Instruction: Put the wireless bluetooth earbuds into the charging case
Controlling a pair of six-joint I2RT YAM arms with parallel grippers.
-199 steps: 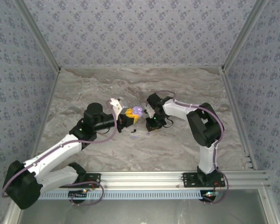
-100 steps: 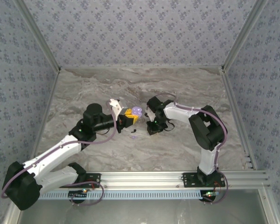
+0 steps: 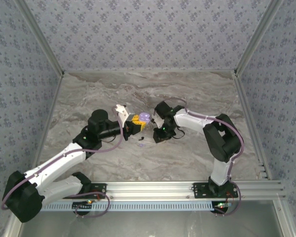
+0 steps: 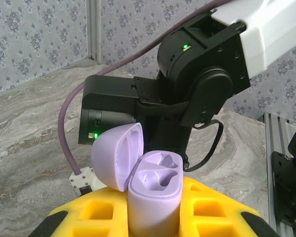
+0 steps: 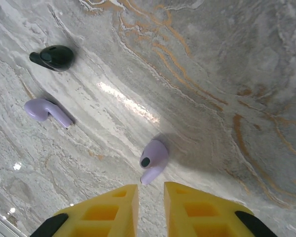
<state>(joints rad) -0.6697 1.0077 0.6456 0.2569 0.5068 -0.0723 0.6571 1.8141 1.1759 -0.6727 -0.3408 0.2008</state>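
My left gripper (image 4: 153, 210) is shut on the lavender charging case (image 4: 155, 180), held upright between the yellow fingers. Its lid (image 4: 116, 155) hangs open to the left and both wells are empty. In the top view the case (image 3: 145, 117) sits at mid-table. My right gripper (image 5: 151, 190) points down at the table, its jaws a narrow gap apart with nothing between them. One lavender earbud (image 5: 154, 157) lies on the marble just beyond its fingertips. A second lavender earbud (image 5: 45, 110) and a black earbud (image 5: 54, 57) lie further off to the left.
The right arm's black wrist (image 4: 202, 84) stands close behind the case in the left wrist view. The two grippers are near each other at mid-table (image 3: 153, 129). Patterned walls enclose the marble table (image 3: 187, 89) and an aluminium rail (image 3: 187, 187) runs along its near edge.
My right gripper has shifted slightly left, toward the earbuds on the table, and its jaws have parted a little. The left arm and the case have not moved.
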